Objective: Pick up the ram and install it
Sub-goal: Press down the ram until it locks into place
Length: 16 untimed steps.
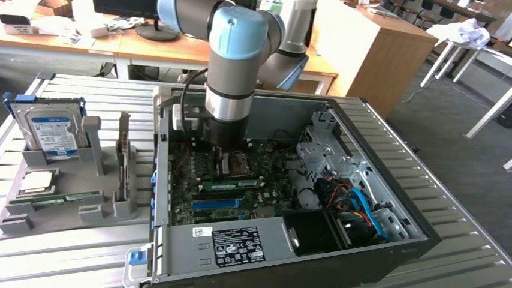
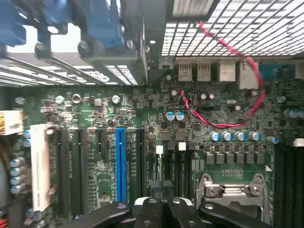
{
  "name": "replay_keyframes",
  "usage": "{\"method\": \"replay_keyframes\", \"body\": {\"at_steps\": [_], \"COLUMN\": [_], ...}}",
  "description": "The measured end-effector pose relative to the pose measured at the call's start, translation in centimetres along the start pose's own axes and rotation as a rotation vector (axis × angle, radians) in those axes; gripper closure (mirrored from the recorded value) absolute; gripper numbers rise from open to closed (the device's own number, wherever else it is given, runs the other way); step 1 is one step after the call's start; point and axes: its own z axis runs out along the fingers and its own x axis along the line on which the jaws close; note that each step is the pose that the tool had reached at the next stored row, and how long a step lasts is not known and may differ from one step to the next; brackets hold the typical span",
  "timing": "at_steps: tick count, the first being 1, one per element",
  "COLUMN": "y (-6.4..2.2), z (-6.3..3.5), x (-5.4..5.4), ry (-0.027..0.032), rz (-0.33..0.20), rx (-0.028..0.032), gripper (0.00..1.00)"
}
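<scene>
- the ram [image 1: 232, 183] sits inside the open computer case [image 1: 416, 234], down on the motherboard [image 2: 142, 109]. its long axis runs from 9 to 3 o'clock in the exterior view, with the thin edge up and the pale label facing 6 o'clock.
- it stands just at 6 o'clock of the processor socket [image 1: 234, 163], and a blue slot [image 1: 217, 204] lies parallel to it further toward 6 o'clock.
- i cannot tell whether the stick is fully seated — its lower edge and the slot clips are too small to make out.
- a second green stick [image 1: 60, 197] lies flat in the grey holder [image 1: 112, 207] on the bench [image 1: 72, 240], at 9 o'clock of the case, below a blue-labelled hard drive [image 1: 52, 133].
- the arm [image 1: 236, 66] comes in from 12 o'clock and drops straight down into the case, wrist vertical. its dark fingers show below its body in the exterior view.
- in the wrist view the pincer [image 2: 164, 209] has its black fingers [image 2: 149, 213] pressed together with nothing between them, and it hovers over the board beside the socket's metal frame [image 2: 232, 187].
- a red wire [image 2: 223, 124] loops across the board under the perforated cage [image 2: 237, 23].
</scene>
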Motion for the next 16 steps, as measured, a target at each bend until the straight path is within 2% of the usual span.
{"method": "replay_keyframes", "body": {"at_steps": [3,6,12,16], "y": [0.02,0.49,0.6,0.61], "z": [-0.26,-0.27,0.22,0.7], "x": [-0.01,-0.05,-0.09,-0.1], "ry": [0.0,-0.0005,-0.0077,-0.0104], "rz": [0.0,0.0,0.0,0.001], "rx": [0.0005,0.0004,0.0002,0.0], "gripper": [0.9,0.9,0.9,0.9]}}
